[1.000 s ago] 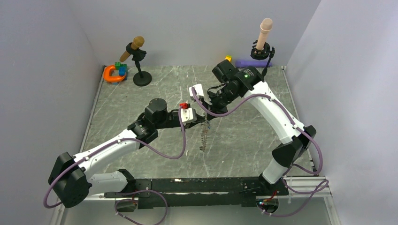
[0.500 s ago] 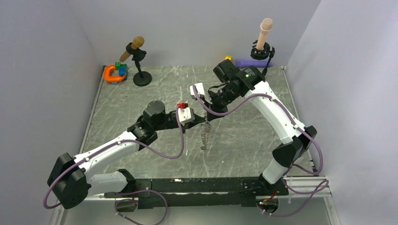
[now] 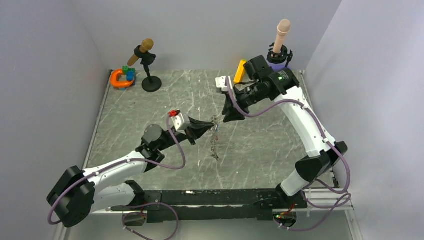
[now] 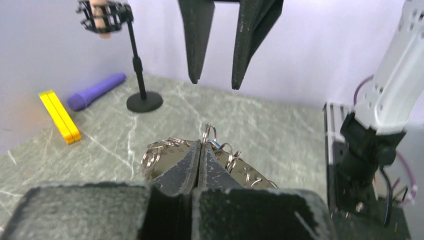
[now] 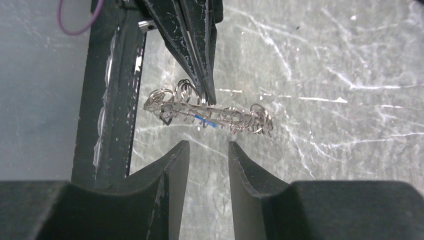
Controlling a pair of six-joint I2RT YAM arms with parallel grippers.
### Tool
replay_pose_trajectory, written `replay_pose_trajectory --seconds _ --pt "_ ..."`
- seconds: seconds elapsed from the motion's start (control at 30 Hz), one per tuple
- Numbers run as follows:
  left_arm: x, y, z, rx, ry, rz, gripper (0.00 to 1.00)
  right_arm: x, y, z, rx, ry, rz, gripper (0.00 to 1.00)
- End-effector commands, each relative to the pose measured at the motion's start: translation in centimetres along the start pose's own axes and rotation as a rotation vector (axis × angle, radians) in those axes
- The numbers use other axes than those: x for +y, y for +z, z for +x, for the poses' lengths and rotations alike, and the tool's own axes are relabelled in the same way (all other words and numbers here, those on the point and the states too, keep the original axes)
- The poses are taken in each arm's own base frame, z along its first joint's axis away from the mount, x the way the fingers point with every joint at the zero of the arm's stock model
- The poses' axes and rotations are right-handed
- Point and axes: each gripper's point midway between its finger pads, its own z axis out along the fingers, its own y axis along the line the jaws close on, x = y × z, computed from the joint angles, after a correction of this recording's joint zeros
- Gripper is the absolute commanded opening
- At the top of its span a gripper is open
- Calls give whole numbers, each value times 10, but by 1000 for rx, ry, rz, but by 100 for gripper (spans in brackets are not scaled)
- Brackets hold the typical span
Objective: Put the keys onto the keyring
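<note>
The keyring (image 3: 215, 142) is a thin grey metal plate fringed with small loops. It hangs from my left gripper (image 3: 210, 126), which is shut on its upper rim (image 4: 222, 161) above the table. In the right wrist view the keyring (image 5: 235, 117) shows edge-on below the left gripper's tip (image 5: 210, 97). A tiny blue key head (image 5: 204, 119) and a speck of red (image 5: 234, 131) sit among the loops. My right gripper (image 3: 231, 118) is open and empty, a short way from the keyring; its fingers (image 4: 193, 45) hang over it in the left wrist view.
A long yellow block (image 3: 240, 71) and a purple cylinder (image 4: 96, 90) lie at the back right by a black stand (image 3: 279, 49) holding a beige microphone. A second microphone stand (image 3: 148, 70) and an orange C-shaped toy (image 3: 120, 79) are at the back left.
My right gripper has opened and risen a little. My left gripper has turned a little with the keyring still in it.
</note>
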Motion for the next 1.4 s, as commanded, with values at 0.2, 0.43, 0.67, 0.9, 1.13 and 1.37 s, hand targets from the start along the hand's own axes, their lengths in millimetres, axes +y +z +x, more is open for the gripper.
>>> replay_pose_trajectory --seconds 0.2,0.43,0.67,0.9,1.13,1.37 --pt "8 -6 -116 -520 -30 -60 0 0 -25 -53 -254 -129 -15 34" --pt "8 2 -126 -549 -10 -42 0 -17 -38 -79 -291 -175 41 35" --pt "8 3 -128 -547 -3 -38 0 -17 -27 -72 -304 -106 -6 28" --pt "13 4 -125 -535 -2 -63 0 -11 -27 -72 -307 -82 -17 25" --pt "18 4 -121 -515 10 -94 0 -19 -33 -76 -291 -59 49 28" --pt "22 2 -115 -479 30 -126 0 -16 -40 -78 -295 -51 63 35"
